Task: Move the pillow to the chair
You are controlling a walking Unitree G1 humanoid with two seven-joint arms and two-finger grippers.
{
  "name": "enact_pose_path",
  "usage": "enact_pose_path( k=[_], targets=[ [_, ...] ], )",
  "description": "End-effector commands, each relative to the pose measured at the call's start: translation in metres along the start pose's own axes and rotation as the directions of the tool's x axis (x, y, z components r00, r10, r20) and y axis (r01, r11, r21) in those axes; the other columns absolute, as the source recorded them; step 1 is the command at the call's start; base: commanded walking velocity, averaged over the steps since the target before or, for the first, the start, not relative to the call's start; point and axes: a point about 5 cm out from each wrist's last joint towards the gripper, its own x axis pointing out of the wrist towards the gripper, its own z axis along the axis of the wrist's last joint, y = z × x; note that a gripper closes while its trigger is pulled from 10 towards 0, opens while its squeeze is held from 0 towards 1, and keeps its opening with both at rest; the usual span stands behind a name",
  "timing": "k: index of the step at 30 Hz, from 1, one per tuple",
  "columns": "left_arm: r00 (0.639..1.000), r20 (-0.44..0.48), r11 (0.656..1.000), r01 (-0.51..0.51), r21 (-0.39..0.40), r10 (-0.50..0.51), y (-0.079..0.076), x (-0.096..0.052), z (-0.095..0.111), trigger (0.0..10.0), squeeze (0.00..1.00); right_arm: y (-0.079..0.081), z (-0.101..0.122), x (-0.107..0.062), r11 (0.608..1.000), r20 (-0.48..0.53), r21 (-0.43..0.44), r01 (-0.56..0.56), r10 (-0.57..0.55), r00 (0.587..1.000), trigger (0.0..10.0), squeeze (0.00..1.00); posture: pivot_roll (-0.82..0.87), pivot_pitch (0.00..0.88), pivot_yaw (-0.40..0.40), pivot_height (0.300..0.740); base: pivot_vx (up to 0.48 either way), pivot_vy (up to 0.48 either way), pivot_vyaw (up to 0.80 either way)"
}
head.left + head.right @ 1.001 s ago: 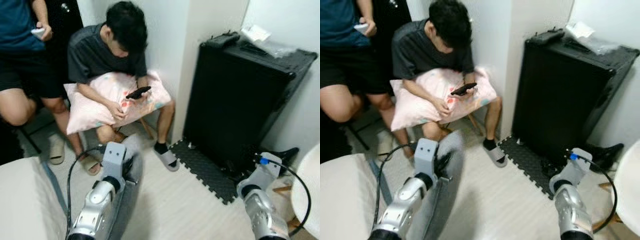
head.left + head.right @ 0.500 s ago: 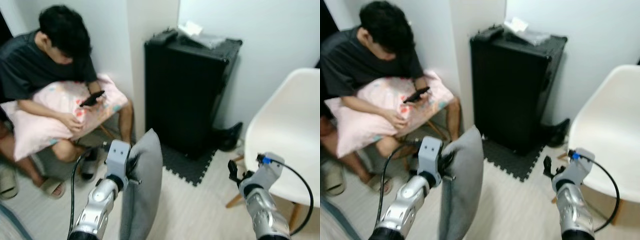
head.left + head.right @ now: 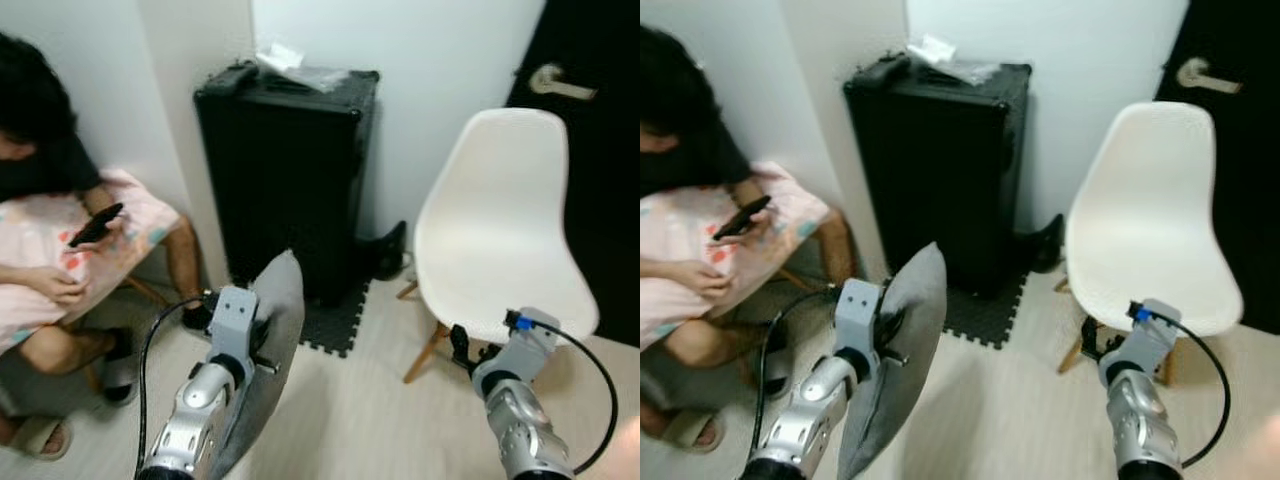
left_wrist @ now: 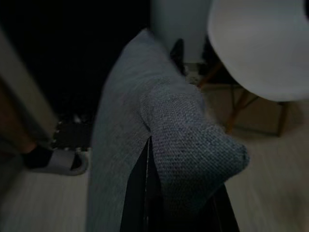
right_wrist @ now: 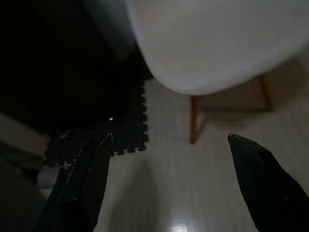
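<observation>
My left gripper (image 4: 181, 208) clenches the soft grey knitted pillow (image 3: 262, 360) by its edge; it sags, light. Right gripper (image 5: 169, 179) released.

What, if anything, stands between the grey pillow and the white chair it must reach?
Nothing visible. The left gripper holds the pillow upright, and pale floor lies between it and the chair. The black case stands against the wall, off that path.

Grey knit pillow (image 3: 262, 360). White chair (image 3: 500, 240) with brown wooden legs. Black case (image 3: 285, 175) far centre, black foam mat (image 3: 335, 325) beneath it. Pale wood-look floor (image 3: 360, 420). Seated person at left holds a pink patterned pillow (image 3: 70, 250) and black phone (image 3: 95, 224). Black door (image 3: 590, 150), silver handle (image 3: 558, 82).
</observation>
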Motion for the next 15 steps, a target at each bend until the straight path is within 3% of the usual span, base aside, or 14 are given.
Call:
enact_pose_path(
  k=[1,15],
  targets=[
    [0.999,0.039,1.0,0.012,0.008,-0.012,-0.003,0.002,0.008,10.0,0.0,0.0,-0.007,-0.002,1.0,-0.019,-0.005,0.007,-0.007,1.0,10.0,0.0,-0.08,0.059,0.022,0.74,0.0,0.0,-0.76],
    [1.0,0.015,1.0,-0.023,0.003,0.023,0.002,-0.004,0.0,10.0,0.0,0.011,-0.012,-0.002,0.998,-0.033,-0.057,-0.039,0.037,0.999,10.0,0.0,-0.07,0.063,0.018,0.74,0.0,0.0,-0.76]
  ],
)
